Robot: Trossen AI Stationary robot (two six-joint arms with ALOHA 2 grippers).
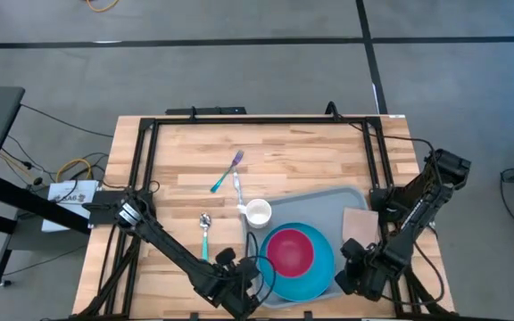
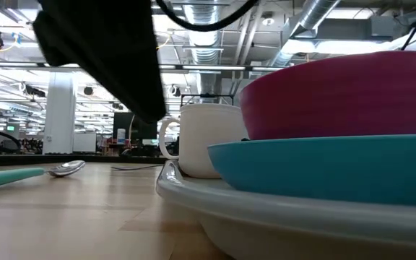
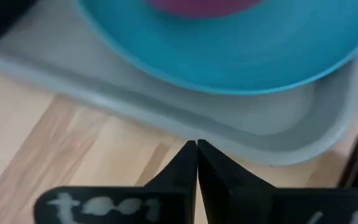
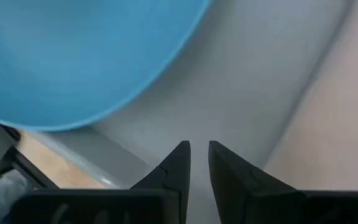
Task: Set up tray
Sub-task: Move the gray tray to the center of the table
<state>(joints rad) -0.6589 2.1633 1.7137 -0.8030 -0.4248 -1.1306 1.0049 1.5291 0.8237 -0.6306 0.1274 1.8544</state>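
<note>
The light-grey tray (image 1: 351, 201) lies on the table's right near part. On it rest a round blue plate (image 1: 315, 272) with a magenta bowl (image 1: 290, 250) in it, a white cup (image 1: 258, 214) at the tray's left far corner, and a tan square (image 1: 360, 223). In the low view the cup (image 2: 201, 141), bowl (image 2: 345, 94) and plate (image 2: 323, 170) stand on the tray (image 2: 266, 224). My left gripper (image 3: 196, 144) is shut, low at the tray's near rim (image 3: 185, 121). My right gripper (image 4: 199, 146) is open by a narrow gap over the tray's floor (image 4: 266, 81), beside the plate (image 4: 73, 56). My left gripper's shut fingertips point steeply down at the tray's near rim (image 3: 197, 134) from the table's near side; whether they touch it, I cannot tell.
A spoon with a teal handle (image 1: 205, 234) lies left of the tray. A teal and purple fork (image 1: 226, 174) and a white utensil (image 1: 239, 192) lie farther back. A black frame (image 1: 257, 120) runs round the table top. Bare wood lies at the far and left parts.
</note>
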